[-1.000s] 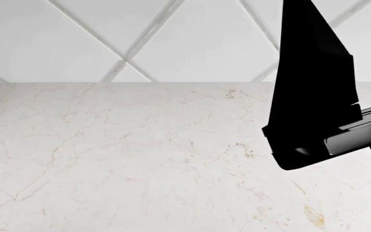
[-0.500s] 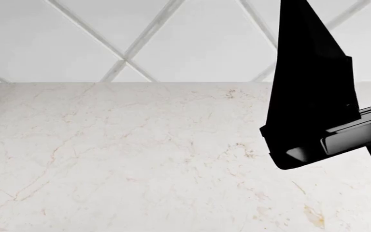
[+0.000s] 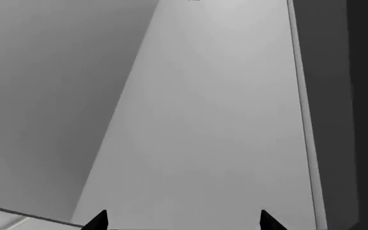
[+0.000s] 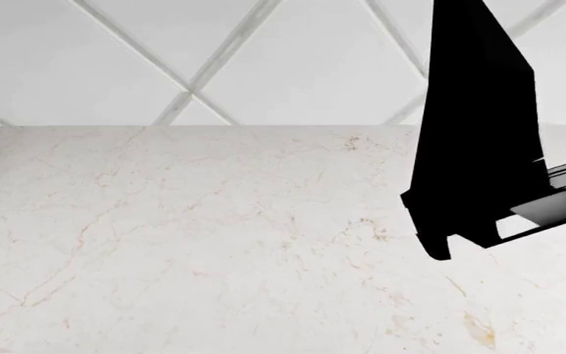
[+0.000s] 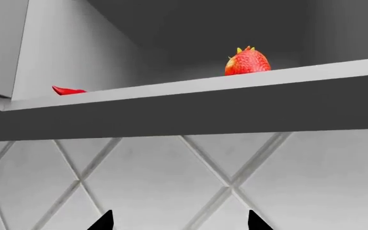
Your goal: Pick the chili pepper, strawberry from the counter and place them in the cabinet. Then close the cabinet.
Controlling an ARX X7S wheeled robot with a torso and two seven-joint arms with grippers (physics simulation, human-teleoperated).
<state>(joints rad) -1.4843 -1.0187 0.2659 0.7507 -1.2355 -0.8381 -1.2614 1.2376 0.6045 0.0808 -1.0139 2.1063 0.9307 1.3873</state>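
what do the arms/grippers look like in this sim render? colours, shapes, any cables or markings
Flat, near-unshaded black. In the head view the right arm is an angular, tapering black slab with a lighter grey bar at its lower edge. Each wrist view shows only two pointed black tips of its fingers: left gripper, right gripper. No cables, labels or markings show.

Right arm [image 4: 474,133] slightly rotated since earlier, apparently a touch higher.
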